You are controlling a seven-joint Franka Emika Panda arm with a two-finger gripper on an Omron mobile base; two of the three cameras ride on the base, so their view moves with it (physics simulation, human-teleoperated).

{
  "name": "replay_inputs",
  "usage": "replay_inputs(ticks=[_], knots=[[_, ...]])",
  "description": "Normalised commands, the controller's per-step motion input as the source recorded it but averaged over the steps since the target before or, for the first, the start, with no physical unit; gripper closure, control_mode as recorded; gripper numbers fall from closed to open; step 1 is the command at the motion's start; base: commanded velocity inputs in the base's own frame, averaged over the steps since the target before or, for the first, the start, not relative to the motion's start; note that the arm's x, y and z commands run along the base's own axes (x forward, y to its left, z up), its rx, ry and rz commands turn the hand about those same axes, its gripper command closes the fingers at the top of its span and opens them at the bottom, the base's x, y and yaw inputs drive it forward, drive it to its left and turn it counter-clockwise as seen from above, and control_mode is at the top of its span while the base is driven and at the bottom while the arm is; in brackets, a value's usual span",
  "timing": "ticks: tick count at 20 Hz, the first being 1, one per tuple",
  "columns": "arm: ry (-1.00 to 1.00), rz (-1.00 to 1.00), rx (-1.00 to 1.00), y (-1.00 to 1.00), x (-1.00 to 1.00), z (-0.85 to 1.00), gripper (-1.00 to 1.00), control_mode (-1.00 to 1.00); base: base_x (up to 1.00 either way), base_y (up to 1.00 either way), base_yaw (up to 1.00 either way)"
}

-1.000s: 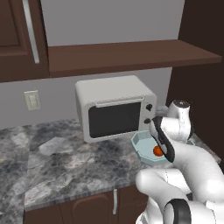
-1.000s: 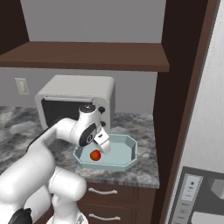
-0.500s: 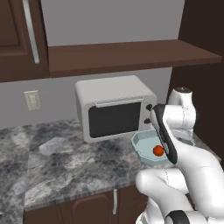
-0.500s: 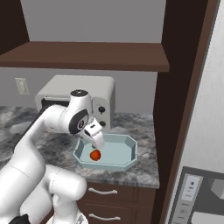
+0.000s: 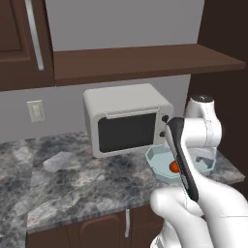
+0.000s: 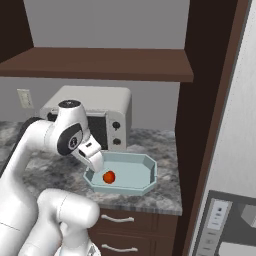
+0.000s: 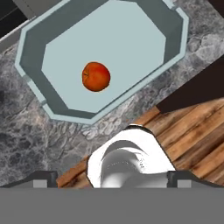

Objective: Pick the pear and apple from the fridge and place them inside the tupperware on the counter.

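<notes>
The gripper (image 6: 94,156) hangs just above the near-left part of the tupperware (image 6: 142,165), its jaws spread wide and holding nothing. Below it, the apple (image 6: 109,177) lies on the tray's floor, toward the near-left side and clear of the walls; the hand view looks straight down on it (image 7: 96,76), alone in the tupperware (image 7: 52,30).

So one of the two fruits is home, by my reckoning. The pear is not in the tray, so that half of the job is left: the arm would have to go to the fridge (image 6: 227,150), whose pale door stands at the far right, fetch it and bring it over.

The tupperware sits on the grey marbled counter (image 5: 72,189), near its front edge. Just behind and to the left stands the white microwave (image 5: 127,118), close to the tray's far-left rim. A dark wooden shelf (image 5: 145,60) runs overhead, and a tall brown panel (image 6: 200,125) stands between tray and fridge. That panel looks to me like what the arm must swing round on the way.
</notes>
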Motion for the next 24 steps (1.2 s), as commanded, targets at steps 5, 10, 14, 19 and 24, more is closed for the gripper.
replay_inputs(ticks=[5,10,14,19,24], knots=[[-0.05,0.00,0.00,0.01,-0.13,0.00,-1.00,-1.00,0.00,0.00,0.00],[-0.29,0.00,0.00,0.00,-0.36,0.03,-1.00,1.00,-0.17,0.00,0.00],[0.00,0.00,0.00,0.00,0.00,0.00,-1.00,1.00,-0.99,0.00,-0.01],[0.00,0.00,0.00,0.00,0.00,0.00,-1.00,1.00,-0.70,-0.25,-0.41],[0.00,0.00,0.00,0.00,0.00,0.00,-1.00,1.00,0.03,-0.72,-0.48]])
